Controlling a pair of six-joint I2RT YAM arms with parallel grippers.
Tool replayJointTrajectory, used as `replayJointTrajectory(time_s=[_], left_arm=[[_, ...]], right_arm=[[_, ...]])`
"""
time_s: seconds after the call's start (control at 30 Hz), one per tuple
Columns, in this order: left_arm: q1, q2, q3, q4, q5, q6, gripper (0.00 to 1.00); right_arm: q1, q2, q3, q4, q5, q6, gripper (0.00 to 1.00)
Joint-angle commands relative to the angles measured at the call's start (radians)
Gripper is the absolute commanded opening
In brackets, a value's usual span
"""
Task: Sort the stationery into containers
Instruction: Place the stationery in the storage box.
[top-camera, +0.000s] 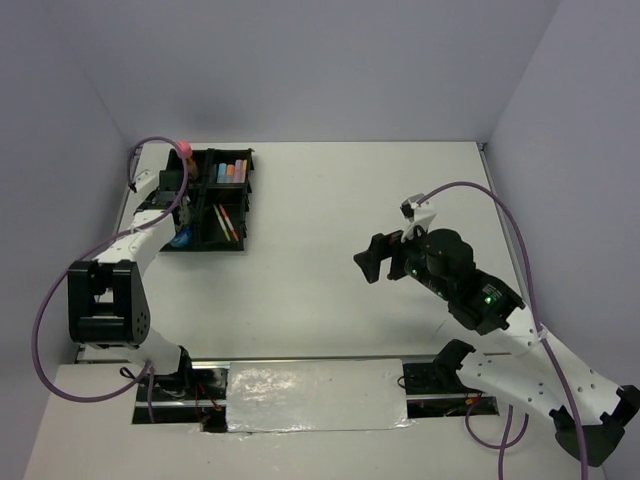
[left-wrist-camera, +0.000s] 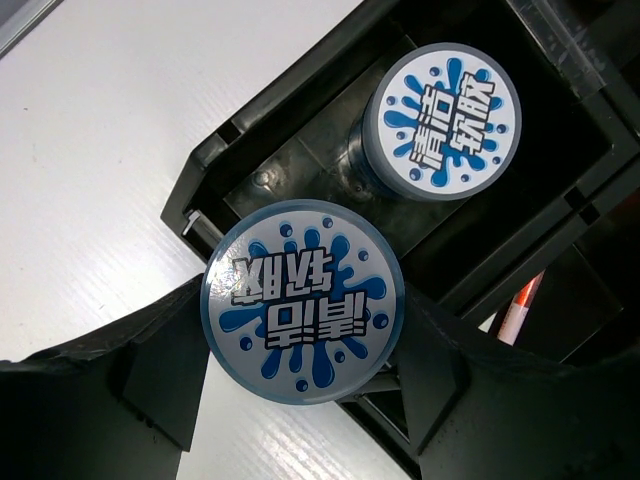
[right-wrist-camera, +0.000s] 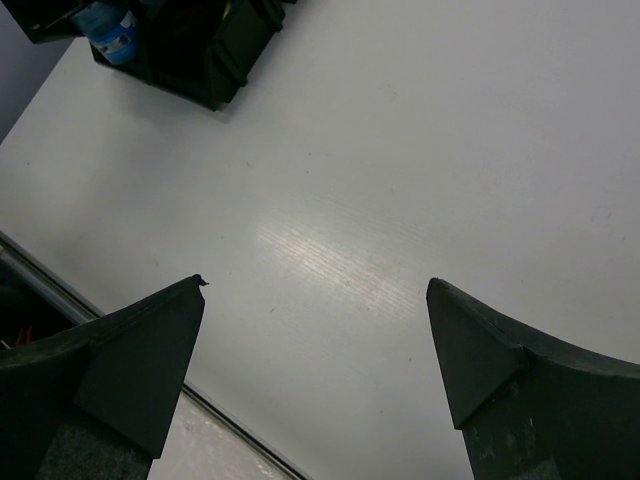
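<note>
Blue-splashed round tin (left-wrist-camera: 302, 285), its lid printed with white lettering, sits clamped between the two fingers of the left gripper (left-wrist-camera: 300, 310), whose jaws stand wide enough to span it. The left wrist view shows it hanging over the outer wall of one compartment of the black plastic four-compartment tray (left-wrist-camera: 255, 175). A second matching tin (left-wrist-camera: 442, 122) stands upright on that compartment's floor, apart from the first.

From above, short pastel markers (top-camera: 232, 172) fill the tray's far right compartment. Thin pens (top-camera: 226, 221) lie in the near right one. A pink-capped tube (top-camera: 185, 148) stands at the far left corner.

Well away on the right, the right gripper (top-camera: 375, 262) hovers over the bare white table (top-camera: 330, 190), fingers spread fully and holding nothing.
</note>
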Motion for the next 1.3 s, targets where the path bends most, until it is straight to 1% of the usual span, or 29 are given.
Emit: replayJointTrajectory(time_s=[0.0, 0.1, 0.23, 0.47, 0.67, 0.83, 0.93, 0.97, 1.03, 1.07, 1.13, 1.17, 1.2, 1.23, 1.27], left_arm=[[0.005, 0.006, 0.059, 0.095, -0.033, -0.014, 0.00], [0.005, 0.016, 0.053, 0.122, -0.038, -0.010, 0.00], [0.005, 0.011, 0.030, 0.198, -0.028, -0.001, 0.00], [0.005, 0.057, 0.056, 0.202, -0.030, 0.007, 0.00], [0.005, 0.069, 0.042, 0.208, -0.028, -0.007, 0.00], [0.005, 0.062, 0.012, 0.265, -0.044, -0.002, 0.00], [0.005, 0.063, -0.005, 0.303, -0.050, 0.009, 0.04], [0.005, 0.065, -0.010, 0.313, -0.047, 0.013, 0.08], [0.003, 0.074, -0.011, 0.311, -0.051, 0.015, 0.10], [0.005, 0.075, -0.019, 0.317, -0.051, 0.019, 0.16], [0.005, 0.077, -0.030, 0.334, -0.056, 0.016, 0.25], [0.005, 0.079, -0.039, 0.337, -0.056, 0.018, 0.34], [0.005, 0.079, -0.039, 0.333, -0.056, 0.007, 0.41], [0.005, 0.079, -0.042, 0.330, -0.053, 0.007, 0.56], [0.005, 0.079, -0.041, 0.319, -0.058, -0.005, 0.63]], right_arm=[[0.005, 0.017, 0.033, 0.055, -0.028, -0.017, 1.00], [0.005, 0.033, 0.033, 0.063, -0.042, -0.017, 1.00], [0.005, 0.050, 0.037, 0.066, -0.049, -0.019, 1.00], [0.005, 0.058, 0.042, 0.071, -0.062, -0.019, 1.00], [0.005, 0.060, 0.042, 0.071, -0.060, -0.019, 1.00], [0.005, 0.058, 0.037, 0.075, -0.069, -0.019, 1.00], [0.005, 0.061, 0.033, 0.081, -0.080, -0.017, 1.00], [0.005, 0.061, 0.031, 0.084, -0.083, -0.015, 1.00], [0.006, 0.063, 0.030, 0.086, -0.085, -0.015, 1.00], [0.006, 0.063, 0.028, 0.087, -0.086, -0.014, 1.00], [0.008, 0.061, 0.026, 0.086, -0.089, -0.015, 1.00], [0.008, 0.061, 0.028, 0.086, -0.089, -0.015, 1.00], [0.008, 0.061, 0.028, 0.086, -0.089, -0.015, 1.00], [0.008, 0.060, 0.031, 0.083, -0.089, -0.017, 1.00], [0.008, 0.060, 0.031, 0.083, -0.089, -0.017, 1.00]])
